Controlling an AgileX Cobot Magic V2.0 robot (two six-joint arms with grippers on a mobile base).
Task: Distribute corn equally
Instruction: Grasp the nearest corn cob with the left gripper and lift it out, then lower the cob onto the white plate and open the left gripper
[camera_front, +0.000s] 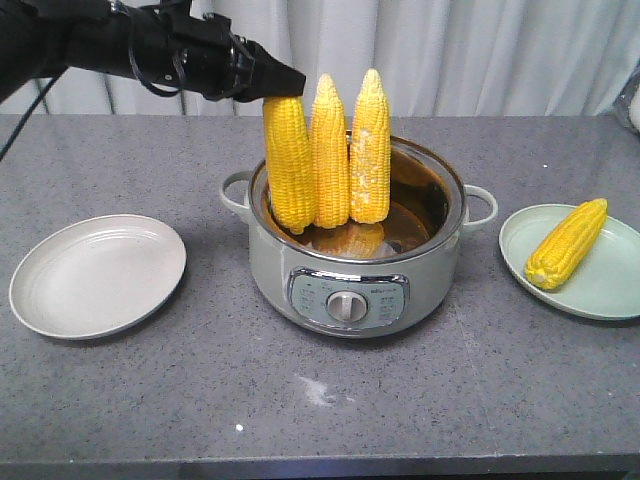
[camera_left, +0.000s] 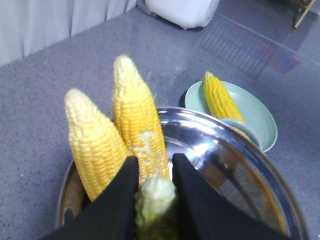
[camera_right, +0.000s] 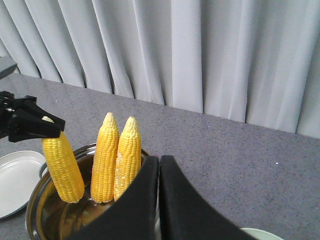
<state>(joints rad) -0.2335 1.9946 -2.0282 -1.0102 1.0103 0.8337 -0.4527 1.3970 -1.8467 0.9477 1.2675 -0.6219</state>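
While the left pincer (camera_front: 284, 86) is clenched on the pointed tip of the held cob (camera_front: 288, 165), that cob hangs upright with its blunt end below the rim of the pot (camera_front: 440, 270). Whether the blunt end touches the pot floor cannot be told. Inside the pot, just beside the held cob, the middle cob (camera_front: 330, 155) stands upright. The patched cob (camera_front: 370, 150), with whitish areas on its kernels, stands touching the middle cob on the far side from the held one. The fourth cob (camera_front: 567, 243) lies on the green plate (camera_front: 600, 295), which sits on the table (camera_front: 320, 400) well apart from the pot on the patched-cob side. The white plate (camera_front: 95, 275) sits on the opposite side of the pot. The right pincer (camera_right: 159, 167) is above the pot rim, fingers pressed together with nothing between them.
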